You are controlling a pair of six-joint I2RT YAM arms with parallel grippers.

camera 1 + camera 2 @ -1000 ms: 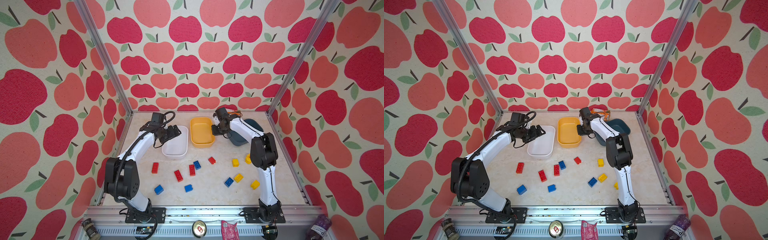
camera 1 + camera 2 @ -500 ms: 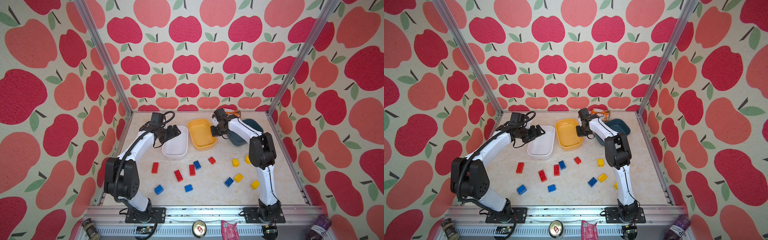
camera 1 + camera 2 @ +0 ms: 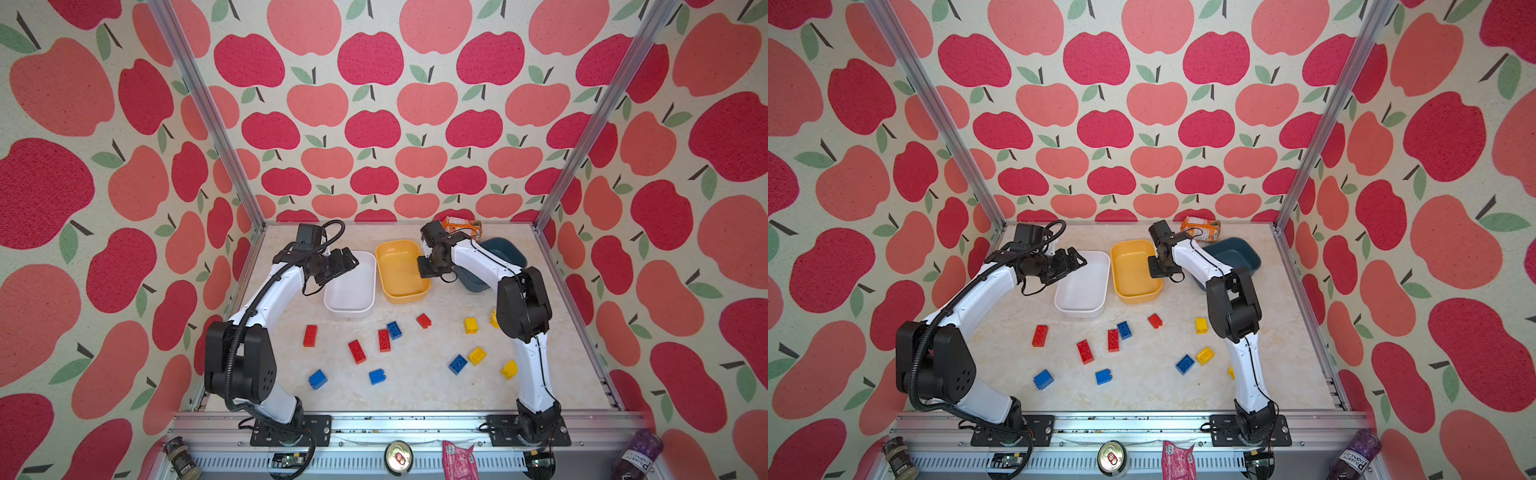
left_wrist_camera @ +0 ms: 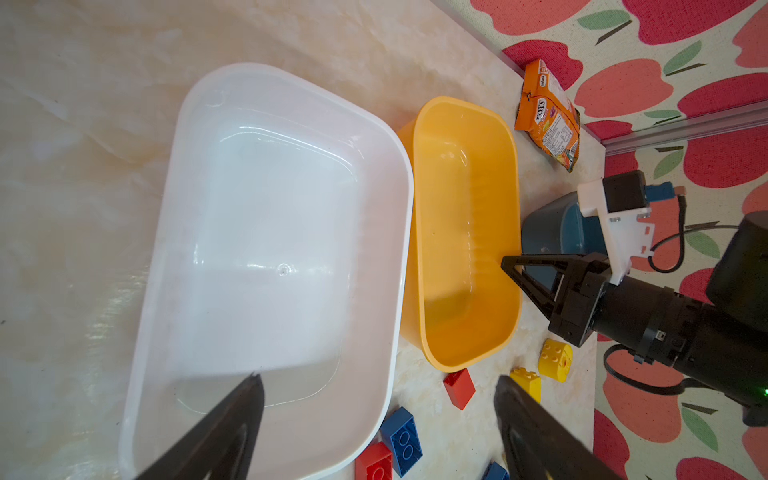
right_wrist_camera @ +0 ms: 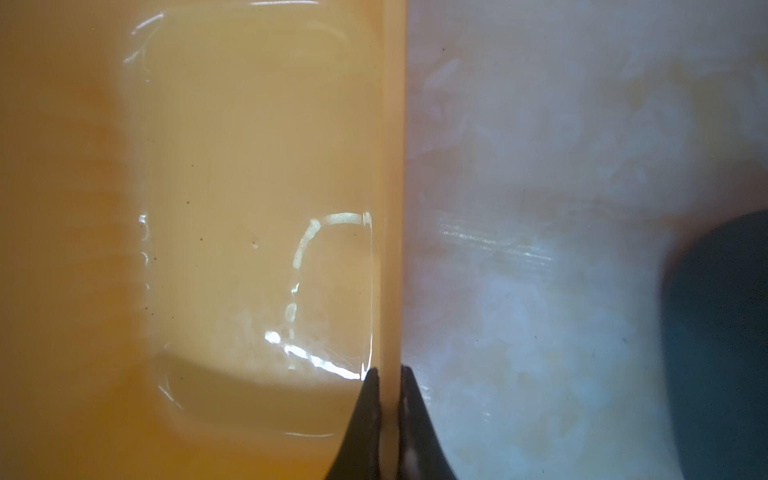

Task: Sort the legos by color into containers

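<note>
L gripper (image 4: 380,378) hovers over the white tub (image 3: 349,309), jaws spread wide, holding nothing, prob. waiting its turn. Just beside it is the yellow tub (image 3: 405,293). R gripper (image 5: 388,374) pinches its rim wall, likely to reposition it. The dark blue-grey tub (image 3: 513,255) is partly hidden behind the R arm. The legos (image 3: 357,351) all lie loose on the table (image 3: 415,386) toward the front, none in a tub. The orange packet (image 3: 461,226) sits at the back wall, not obstructing.
</note>
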